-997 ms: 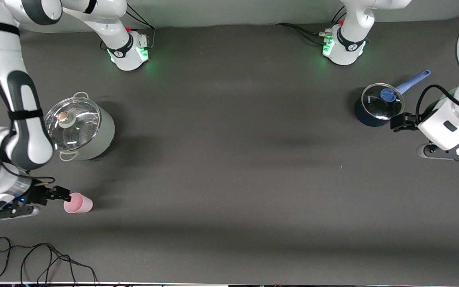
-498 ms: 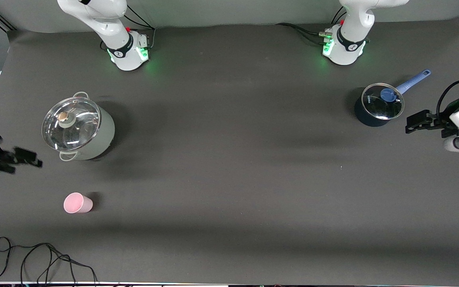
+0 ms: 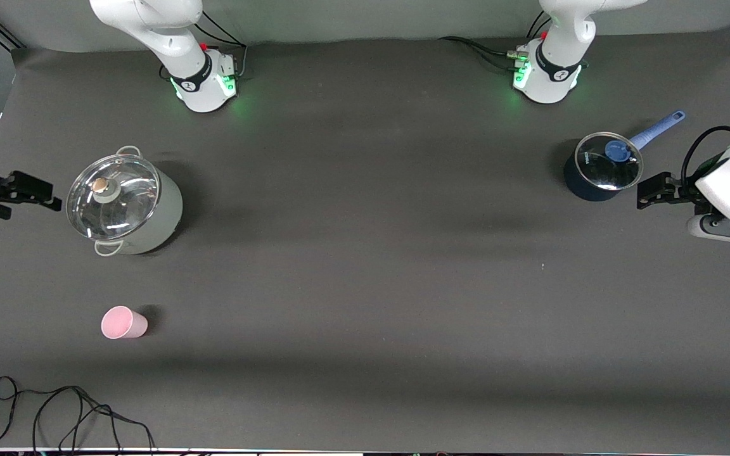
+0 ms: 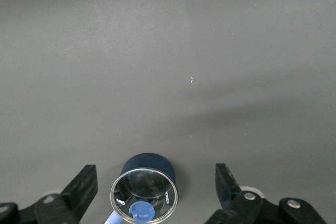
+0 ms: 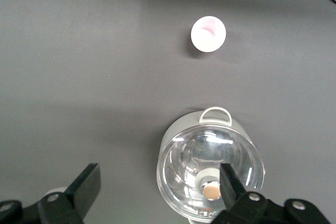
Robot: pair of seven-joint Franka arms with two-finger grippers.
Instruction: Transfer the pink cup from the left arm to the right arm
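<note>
The pink cup (image 3: 123,323) stands alone on the dark table at the right arm's end, nearer to the front camera than the large pot. It also shows in the right wrist view (image 5: 208,33), seen from above. My right gripper (image 3: 44,194) is open and empty, up in the air beside the large pot and well away from the cup; its wrist view (image 5: 160,182) shows the jaws spread wide. My left gripper (image 3: 646,192) is open and empty beside the blue saucepan at the left arm's end; its jaws are wide apart in its wrist view (image 4: 155,184).
A large steel pot with a glass lid (image 3: 123,202) stands at the right arm's end, also in the right wrist view (image 5: 194,156). A small blue saucepan with a lid (image 3: 601,168) stands at the left arm's end (image 4: 144,195). A black cable (image 3: 54,411) lies near the front edge.
My right gripper was right at the pink cup; it has drawn back and moved away to beside the large pot. The cup stayed put. My left gripper shifted slightly near the saucepan.
</note>
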